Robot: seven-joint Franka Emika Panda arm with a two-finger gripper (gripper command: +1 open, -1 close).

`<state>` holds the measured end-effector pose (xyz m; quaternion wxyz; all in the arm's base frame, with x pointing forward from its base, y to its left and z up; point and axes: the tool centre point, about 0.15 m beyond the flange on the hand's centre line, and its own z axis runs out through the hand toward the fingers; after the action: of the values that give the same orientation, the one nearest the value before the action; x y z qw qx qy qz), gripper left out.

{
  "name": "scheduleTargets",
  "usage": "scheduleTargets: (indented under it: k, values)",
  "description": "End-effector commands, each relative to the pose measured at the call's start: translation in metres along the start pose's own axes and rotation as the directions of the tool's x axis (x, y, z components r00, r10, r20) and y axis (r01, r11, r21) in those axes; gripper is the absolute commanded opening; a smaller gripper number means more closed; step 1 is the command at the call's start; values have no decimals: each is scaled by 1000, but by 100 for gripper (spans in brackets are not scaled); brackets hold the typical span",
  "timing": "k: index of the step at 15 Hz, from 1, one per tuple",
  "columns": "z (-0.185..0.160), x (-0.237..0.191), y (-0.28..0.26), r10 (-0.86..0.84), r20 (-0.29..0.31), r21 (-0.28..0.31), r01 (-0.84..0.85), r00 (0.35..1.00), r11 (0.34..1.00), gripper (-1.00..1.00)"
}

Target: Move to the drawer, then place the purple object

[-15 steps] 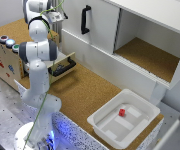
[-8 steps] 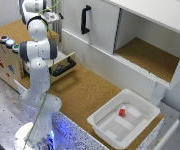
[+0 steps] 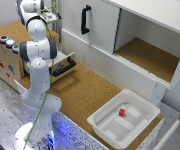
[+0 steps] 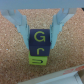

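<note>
The big brown table (image 3: pixel 85 95) is carrying everything here. A white cabinet (image 3: pixel 97 30) is standing along the back of it. The white arm (image 3: pixel 37 55) is rising up tall on the exterior view's left, and its top end is reaching up high near the cabinet. A wooden box (image 3: pixel 10 55) is sitting beside the arm. A white tray (image 3: pixel 107 131) is lying on the table to the exterior view's right, with a little red thing (image 3: pixel 122 112) resting in it.

The drawer (image 3: pixel 63 66) is sticking out of the wooden box, so it is looking open and ready. It is sitting low down, below the arm's top end.

In the wrist view, the jaws are closing snugly on the purple block (image 4: pixel 39 42). The two fingers (image 4: pixel 22 25) are pressing on its two sides. The block is showing yellow letters and has a yellow-green face at one end. A brown speckled floor is showing under it, and I cannot tell which spot that is.

So the picking-up part is only starting, because the jaws are just closing on the block. The moving part has not begun, I think, since the arm's end is hanging high and away from the drawer. Lifting the block, carrying it to the drawer and letting it go is what is left.
</note>
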<state>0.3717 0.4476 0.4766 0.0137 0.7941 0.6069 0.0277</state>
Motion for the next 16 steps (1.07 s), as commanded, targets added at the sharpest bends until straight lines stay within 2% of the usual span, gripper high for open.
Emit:
scheduleTargets:
  k: [1, 2, 4, 10, 12, 14, 16]
  values:
    - [-31, -15, 1, 28, 152, -61, -19, 988, 998, -100]
    - [-23, -27, 0, 28, 182, -59, -18, 983, 998, -100]
    - [-9, -50, -2, 41, 203, -44, -33, 978, 999, -100]
    - [18, -112, -10, 75, 179, -2, -76, 981, 997, -100]
    - [41, -135, -9, 59, 196, 3, -61, 979, 998, -100]
    - [54, -154, -9, 42, 170, 22, -46, 985, 999, -100]
    - [60, -169, -13, 42, 124, 10, -44, 991, 999, -100]
